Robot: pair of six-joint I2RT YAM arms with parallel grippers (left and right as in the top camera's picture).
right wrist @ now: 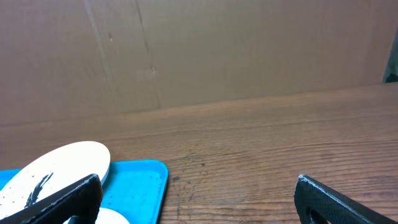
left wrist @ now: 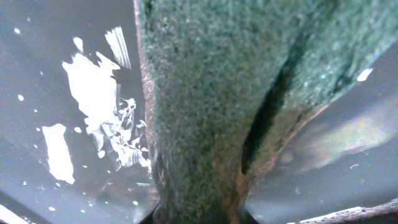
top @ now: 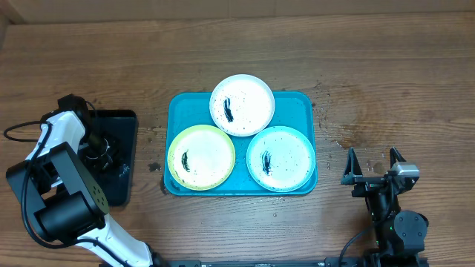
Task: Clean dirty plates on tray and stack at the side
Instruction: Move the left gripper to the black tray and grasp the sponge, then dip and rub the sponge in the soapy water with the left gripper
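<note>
Overhead, 3 plates [top: 242, 104] on tray [top: 185, 107], left wrist, green sponge [left wrist: 205, 93]

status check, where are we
Left hand in black tray at sponge, grip unclear. Right hand open. Three plates dirty on blue tray. No obstruction seen.

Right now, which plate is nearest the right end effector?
The teal-rimmed plate, at the tray's right end; the white-rimmed plate and yellow-green plate sit farther from the right end effector.
</note>
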